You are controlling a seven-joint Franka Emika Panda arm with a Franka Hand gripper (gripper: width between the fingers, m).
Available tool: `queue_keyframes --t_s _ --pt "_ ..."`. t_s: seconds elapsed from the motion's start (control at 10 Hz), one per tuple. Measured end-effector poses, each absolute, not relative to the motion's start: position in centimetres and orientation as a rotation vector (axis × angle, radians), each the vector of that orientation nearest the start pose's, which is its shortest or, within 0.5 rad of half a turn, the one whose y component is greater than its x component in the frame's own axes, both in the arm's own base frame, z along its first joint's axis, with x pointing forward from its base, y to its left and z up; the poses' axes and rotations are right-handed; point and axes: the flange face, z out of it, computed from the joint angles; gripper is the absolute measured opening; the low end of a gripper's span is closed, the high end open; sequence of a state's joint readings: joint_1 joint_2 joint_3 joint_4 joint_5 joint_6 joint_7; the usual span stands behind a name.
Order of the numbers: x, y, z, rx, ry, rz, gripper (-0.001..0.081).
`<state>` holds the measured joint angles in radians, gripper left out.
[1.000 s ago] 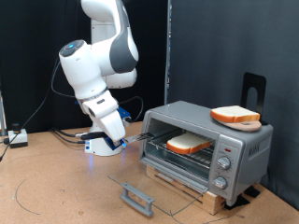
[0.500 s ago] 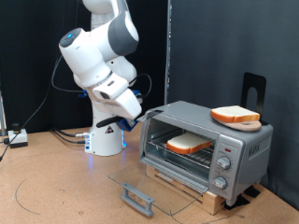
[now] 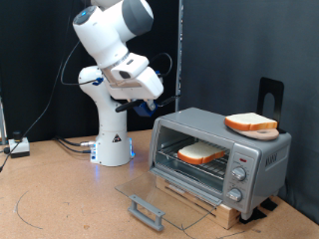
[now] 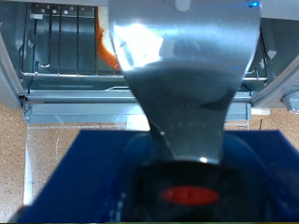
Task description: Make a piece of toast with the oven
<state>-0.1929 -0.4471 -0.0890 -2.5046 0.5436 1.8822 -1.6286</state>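
Toast [image 3: 202, 152] lies flat on oven [image 3: 221, 149] rack (door open).

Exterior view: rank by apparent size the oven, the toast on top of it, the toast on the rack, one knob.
1. Oven: largest by far.
2-3. Top toast and rack toast: look about alike; not ranking them, since the oven frame may hide part of the rack one.
4. Knob: smallest.
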Motion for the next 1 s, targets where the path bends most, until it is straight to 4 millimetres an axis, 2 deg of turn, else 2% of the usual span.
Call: queue_keyframes --t_s 0.2,0.6,1.0 --pt "38.2 -6.7 43.1 -2.190 -1.437 -0.430 0.0394" --pt "37.0 -0.1 42.7 -1.947 -1.550 -0.281 0.0394" --pt "36.1 6.4 42.3 -1.883 -1.647 -0.210 0.0394"
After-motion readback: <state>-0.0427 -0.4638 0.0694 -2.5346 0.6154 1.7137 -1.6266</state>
